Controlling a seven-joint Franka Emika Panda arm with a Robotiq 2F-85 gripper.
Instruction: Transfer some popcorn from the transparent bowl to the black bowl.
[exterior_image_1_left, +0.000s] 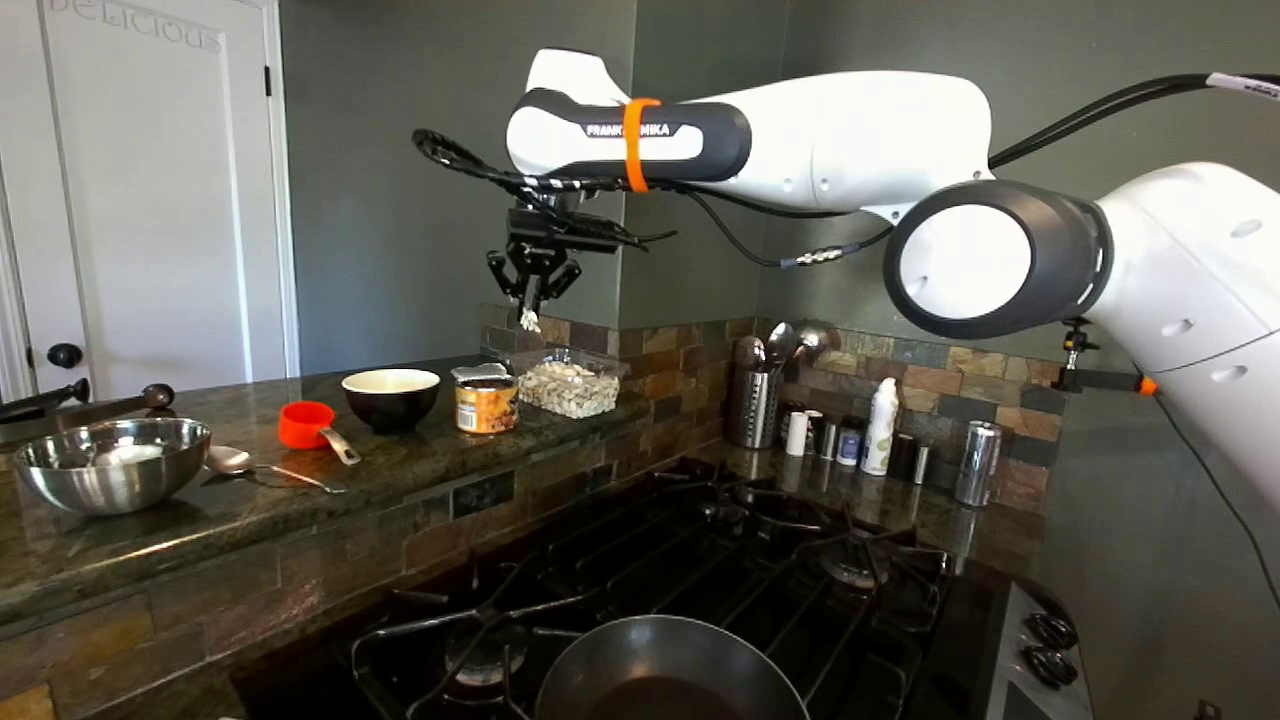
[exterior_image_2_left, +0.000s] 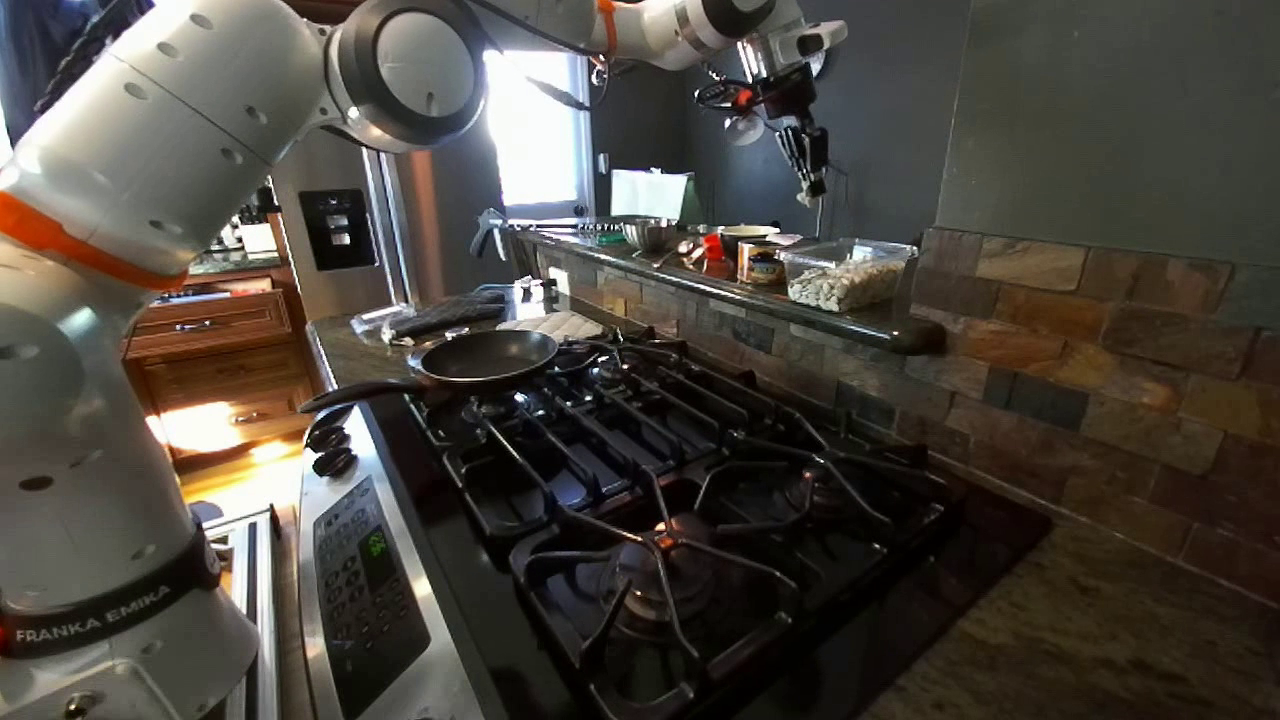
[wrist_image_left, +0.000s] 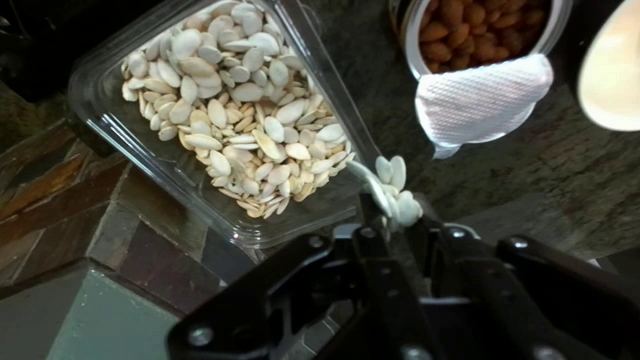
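1. The fingers (wrist_image_left: 369, 210) of the gripper (exterior_image_1_left: 530, 305) are narrow, pinching a small clump of seeds (wrist_image_left: 392, 197) that pokes out past the tips.
2. In the wrist view the clump is right of the lower middle, overlapping the right corner of the clear tub (wrist_image_left: 325, 70).
3. In both exterior views the gripper points down, hanging above the ledge (exterior_image_1_left: 420, 455) and apart from the things on it.
4. More seeds lie heaped inside the tub, upper left in the wrist view.
5. Just beside the tub, at the top right of that view, stands an open can (wrist_image_left: 411, 47) of brown nuts (wrist_image_left: 480, 30), its foil lid (wrist_image_left: 480, 100) folded back.
6. The black bowl (exterior_image_1_left: 391, 408), cream inside, stands upright left of the can, left of centre in an exterior view; part of it shows at the wrist view's right edge.
7. Farther left in that exterior view are a red scoop (exterior_image_1_left: 305, 426), a spoon (exterior_image_1_left: 230, 460) and, near the left edge, a steel bowl (exterior_image_1_left: 90, 485).
8. Below the ledge, a pan (exterior_image_1_left: 670, 670) rests on the stove (exterior_image_1_left: 640, 575), bottom middle of the frame.
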